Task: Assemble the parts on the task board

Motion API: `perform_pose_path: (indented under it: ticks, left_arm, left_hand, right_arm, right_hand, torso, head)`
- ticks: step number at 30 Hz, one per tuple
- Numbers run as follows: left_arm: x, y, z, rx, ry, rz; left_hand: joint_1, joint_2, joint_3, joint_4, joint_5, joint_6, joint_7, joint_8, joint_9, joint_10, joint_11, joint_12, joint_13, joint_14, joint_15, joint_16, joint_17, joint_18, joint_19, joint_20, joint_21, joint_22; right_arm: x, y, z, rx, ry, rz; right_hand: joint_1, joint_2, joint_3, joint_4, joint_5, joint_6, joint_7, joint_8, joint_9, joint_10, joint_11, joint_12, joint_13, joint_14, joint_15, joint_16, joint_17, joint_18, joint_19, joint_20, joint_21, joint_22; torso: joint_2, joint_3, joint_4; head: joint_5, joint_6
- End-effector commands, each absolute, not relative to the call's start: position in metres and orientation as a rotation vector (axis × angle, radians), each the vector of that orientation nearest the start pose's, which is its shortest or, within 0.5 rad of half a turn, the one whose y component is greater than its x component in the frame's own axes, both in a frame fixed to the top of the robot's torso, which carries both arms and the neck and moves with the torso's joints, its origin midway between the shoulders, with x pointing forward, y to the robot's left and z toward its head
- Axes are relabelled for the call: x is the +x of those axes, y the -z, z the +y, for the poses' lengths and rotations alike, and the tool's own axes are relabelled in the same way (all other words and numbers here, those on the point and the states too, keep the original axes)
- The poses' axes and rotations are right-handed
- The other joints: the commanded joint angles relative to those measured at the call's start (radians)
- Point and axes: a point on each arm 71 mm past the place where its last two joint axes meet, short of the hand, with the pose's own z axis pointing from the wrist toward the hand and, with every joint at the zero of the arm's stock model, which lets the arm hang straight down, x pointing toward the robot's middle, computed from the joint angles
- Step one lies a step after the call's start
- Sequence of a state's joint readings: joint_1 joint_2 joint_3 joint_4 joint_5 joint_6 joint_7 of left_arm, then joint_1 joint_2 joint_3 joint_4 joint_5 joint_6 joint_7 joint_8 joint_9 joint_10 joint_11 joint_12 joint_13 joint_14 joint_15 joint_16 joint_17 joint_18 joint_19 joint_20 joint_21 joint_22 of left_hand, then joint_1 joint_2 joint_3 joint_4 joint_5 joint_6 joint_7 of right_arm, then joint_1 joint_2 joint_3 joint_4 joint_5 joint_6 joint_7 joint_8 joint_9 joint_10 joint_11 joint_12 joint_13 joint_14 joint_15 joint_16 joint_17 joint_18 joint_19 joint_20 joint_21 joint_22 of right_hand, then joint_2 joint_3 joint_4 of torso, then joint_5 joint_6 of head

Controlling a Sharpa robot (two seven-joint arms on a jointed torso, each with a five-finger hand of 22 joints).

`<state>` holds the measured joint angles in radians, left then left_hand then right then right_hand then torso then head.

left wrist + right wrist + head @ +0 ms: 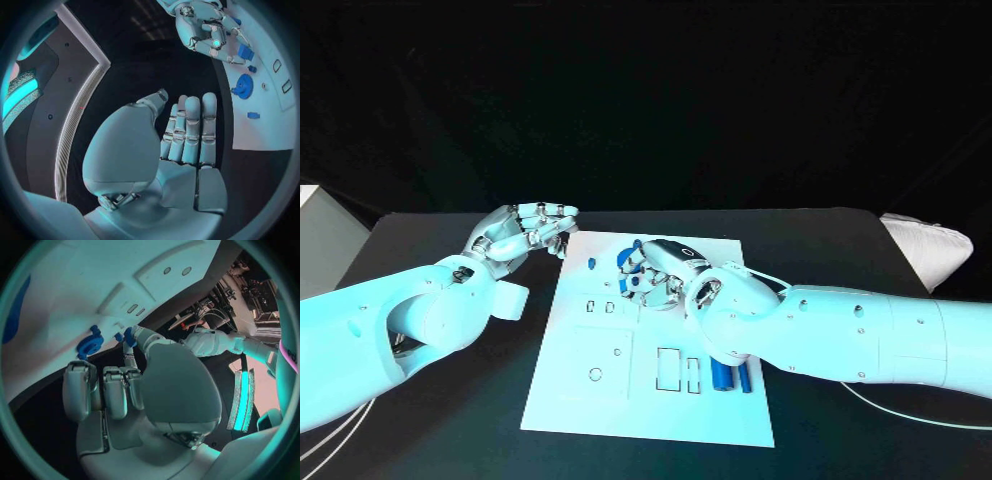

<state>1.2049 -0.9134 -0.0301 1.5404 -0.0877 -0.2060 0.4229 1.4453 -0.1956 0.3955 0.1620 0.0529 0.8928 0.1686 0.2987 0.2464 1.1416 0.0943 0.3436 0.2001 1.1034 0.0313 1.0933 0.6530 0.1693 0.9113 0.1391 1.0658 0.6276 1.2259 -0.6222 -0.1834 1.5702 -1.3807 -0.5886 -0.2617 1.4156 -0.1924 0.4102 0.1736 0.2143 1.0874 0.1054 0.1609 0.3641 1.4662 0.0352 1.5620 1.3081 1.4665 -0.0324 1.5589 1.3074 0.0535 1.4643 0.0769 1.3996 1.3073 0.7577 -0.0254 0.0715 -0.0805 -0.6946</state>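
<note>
The white task board [661, 400] lies in the middle of the black table. My right hand [664, 268] hovers over its far part, fingers curled. In the right wrist view, thumb and a fingertip meet on a small blue part [128, 335], close to a round blue part [89, 344] standing on the board [94, 275]. My left hand [524, 232] is raised by the board's far left corner; its fingers [190, 130] are partly curled and it holds nothing. The left wrist view shows my right hand [206, 30], the round blue part [242, 86] and a blue block [245, 51] beside its fingers.
Two blue pins [730, 376] lie side by side on the board's near right part, next to rectangular slots [675, 370]. A small blue piece [591, 263] sits near the far left of the board. A white bundle [930, 245] lies at the table's right edge.
</note>
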Motion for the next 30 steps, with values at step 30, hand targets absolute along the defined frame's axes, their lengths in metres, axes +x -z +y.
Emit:
perform_pose_path:
  ticks: [30]
  left_arm:
    - [0.484, 0.168, 0.230, -0.973, 1.594, 1.489]
  left_hand:
    - [-0.037, 0.004, 0.025, -0.022, -0.003, -0.060, -0.006, 0.090, 0.025, -0.166, -0.011, 0.420, 0.260, 0.257, -0.012, 0.300, 0.478, -0.038, 0.224, -0.018, 0.216, 0.304]
  right_arm:
    - [0.440, 0.226, -0.077, -0.111, -0.748, 1.658]
  right_hand:
    - [-0.031, -0.003, 0.006, 0.002, -0.004, 0.005, 0.001, 0.006, 0.013, 0.100, -0.009, 0.001, 0.256, 0.097, -0.007, 0.002, 0.231, -0.008, 0.010, -0.009, -0.008, 0.122]
  torso:
    - [0.001, 0.0005, -0.0019]
  head:
    - [0.020, -0.029]
